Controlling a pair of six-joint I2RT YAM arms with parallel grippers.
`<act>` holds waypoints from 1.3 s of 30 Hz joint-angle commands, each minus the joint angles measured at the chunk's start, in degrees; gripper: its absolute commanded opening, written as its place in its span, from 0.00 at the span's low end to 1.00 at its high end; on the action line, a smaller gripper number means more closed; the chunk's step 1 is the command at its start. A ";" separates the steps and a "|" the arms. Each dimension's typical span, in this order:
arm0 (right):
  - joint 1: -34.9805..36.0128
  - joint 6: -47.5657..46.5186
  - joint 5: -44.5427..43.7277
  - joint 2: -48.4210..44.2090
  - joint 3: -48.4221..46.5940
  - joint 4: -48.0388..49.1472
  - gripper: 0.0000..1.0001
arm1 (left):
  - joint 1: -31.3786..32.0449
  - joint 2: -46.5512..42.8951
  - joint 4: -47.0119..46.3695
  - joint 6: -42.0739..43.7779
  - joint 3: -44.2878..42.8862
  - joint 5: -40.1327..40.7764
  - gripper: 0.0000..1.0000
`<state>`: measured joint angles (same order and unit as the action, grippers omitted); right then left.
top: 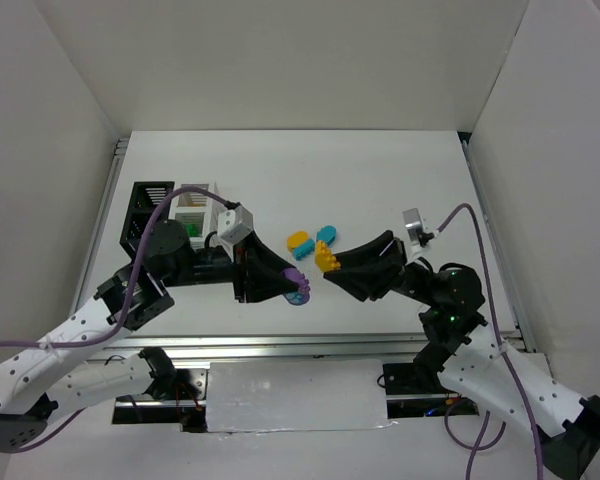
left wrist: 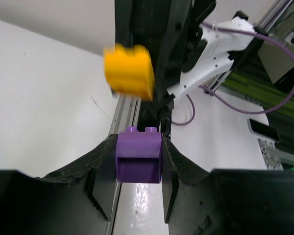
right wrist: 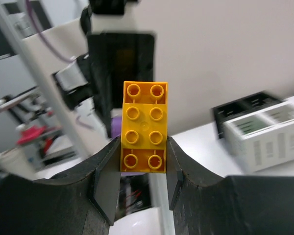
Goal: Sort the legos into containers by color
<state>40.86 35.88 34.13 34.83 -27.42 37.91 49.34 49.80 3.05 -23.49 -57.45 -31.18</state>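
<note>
Left gripper (left wrist: 138, 164): closed on the purple brick (left wrist: 138, 152), pinching its two side faces, studs pointing away from the wrist
Right gripper (right wrist: 143, 166): closed on the yellow-orange brick (right wrist: 143, 126), gripped across its narrow width toward one end

Where the held bricks are: at the middle of the table (top: 380, 170), toward its near edge, the two grippers tip to tip and close but apart. The purple one is clear of the surface

Loose bricks: a loose yellow-orange brick (top: 299, 240) and a teal brick (top: 326, 235) lie just beyond the two grippers

Containers: black container (top: 148, 205) and white container (top: 195, 200) stand side by side at far left, black outermost, with a green brick (top: 193, 228) showing inside

Deciding relation: both containers lie left of and beyond both grippers. The left arm is nearer, with its forearm running right beside them, and the right arm would probably have to reach across it

Long axis: the yellow-orange brick runs lengthwise across the line of the fingers, so it would likely enter a compartment broad side first

Likely step: carrying each held brick to its colour's compartment
</note>
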 commanded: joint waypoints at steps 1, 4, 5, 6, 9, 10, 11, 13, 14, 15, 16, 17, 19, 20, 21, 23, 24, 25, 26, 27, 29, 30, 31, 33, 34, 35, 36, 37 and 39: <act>-4.72 -2.30 -4.69 -4.06 -1.76 -0.81 0.00 | -0.12 -2.16 3.11 3.97 -0.03 -3.27 0.00; -6.49 -1.34 -2.06 -4.24 -1.85 -0.30 0.00 | -0.65 -2.34 2.49 3.80 0.24 -4.33 0.00; -7.02 -0.82 -1.09 -4.16 -1.76 -0.03 0.00 | -0.91 -2.25 3.01 3.80 -0.20 -2.07 0.00; -7.02 -0.81 -1.52 -4.24 -1.67 -0.38 0.00 | -1.09 -2.25 4.15 3.88 -0.73 -2.04 0.00; -7.02 -2.83 -5.29 -5.21 -1.58 -4.23 0.00 | -1.97 -3.48 13.18 2.32 -4.24 21.60 0.00; -7.11 -3.35 -8.09 -5.30 -2.11 -7.90 0.00 | -2.49 -3.66 16.43 1.09 -5.73 30.21 0.00; -7.02 -4.05 -9.16 -5.38 -2.20 -9.33 0.00 | -4.24 -3.40 19.33 -2.58 -8.70 49.53 0.00; -7.02 -4.15 -11.35 -5.91 -1.59 -11.28 0.00 | -8.53 -0.17 34.95 -10.84 -12.84 71.16 0.00; -7.02 -3.71 -11.89 -5.91 -1.15 -11.11 0.00 | -10.56 0.90 38.84 -16.10 -15.30 84.05 0.00; -7.02 -3.45 -11.89 -5.65 -0.62 -10.32 0.00 | -13.11 3.26 48.18 -20.50 -16.71 88.35 0.00; -7.11 -3.10 -11.28 -5.39 -0.18 -10.05 0.00 | -18.96 4.07 50.54 -25.94 -17.95 90.57 0.00; -7.11 -2.83 -10.76 -4.34 -0.09 -9.79 0.00 | -22.06 4.60 51.09 -27.39 -18.39 90.07 0.00; -7.02 -1.96 -9.26 -3.28 0.17 -8.21 0.00 | -30.74 4.95 47.16 -28.98 -16.92 86.13 0.00; -7.02 -1.69 -9.00 -2.32 0.26 -7.68 0.00 | -32.80 5.04 44.96 -29.51 -14.38 83.59 0.00; -7.02 -1.43 -8.73 -2.05 0.26 -7.07 0.00 | -34.73 5.83 43.46 -30.21 -13.40 80.34 0.00; -7.11 -1.43 -7.86 -1.78 0.17 -7.15 0.00 | -38.35 7.41 41.17 -32.41 -12.08 80.74 0.00; -7.11 -1.34 -7.59 -1.87 0.00 -7.58 0.00 | -39.23 9.33 40.20 -32.41 -11.72 82.05 0.00; -7.02 -1.51 -7.33 -2.04 0.08 -7.85 0.00 | -41.32 10.31 37.50 -32.07 -10.76 82.33 0.00; -7.11 -1.60 -6.97 -2.13 0.17 -8.11 0.00 | -42.65 11.53 36.25 -31.54 -10.49 81.90 0.00; -7.02 -1.69 -6.97 -2.31 0.26 -8.64 0.00 | -44.05 13.90 35.63 -31.27 -10.49 79.63 0.00; -6.94 -2.13 -7.06 -2.66 1.05 -8.99 0.00 | -46.52 16.02 34.66 -32.41 -10.05 79.43 0.00; -6.94 -2.22 -7.23 -2.84 1.31 -9.17 0.00 | -47.92 16.20 34.31 -33.28 -9.61 78.91 0.00; -7.02 -2.22 -7.24 -3.10 1.49 -9.17 0.00 | -48.89 16.20 33.17 -33.29 -7.87 77.77 0.00; -6.94 -2.39 -7.15 -3.10 1.67 -9.17 0.00 | -50.82 15.86 28.79 -33.29 -5.93 76.01 0.00; -7.02 -2.48 -7.15 -2.75 1.67 -9.08 0.00 | -51.10 16.11 25.46 -31.90 -4.35 74.35 0.00; -7.02 -2.48 -6.97 -2.57 1.58 -9.08 0.00 | -51.19 16.12 24.99 -31.89 -4.08 73.72 0.00; -7.02 -2.65 -6.54 -2.31 1.32 -9.00 0.00 | -51.19 16.90 24.38 -31.89 -3.99 73.28 0.00; -7.02 -2.66 -6.36 -1.96 1.23 -8.99 0.00 | -51.27 17.26 23.94 -32.06 -3.81 73.02 0.00; -7.02 -2.66 -6.01 -1.61 1.32 -8.73 0.00 | -51.19 18.14 21.58 -31.45 -3.20 72.14 0.00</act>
<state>34.09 33.95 26.98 32.86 -25.82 27.73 -1.69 67.42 32.38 -54.83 -60.97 42.92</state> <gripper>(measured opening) 0.438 0.467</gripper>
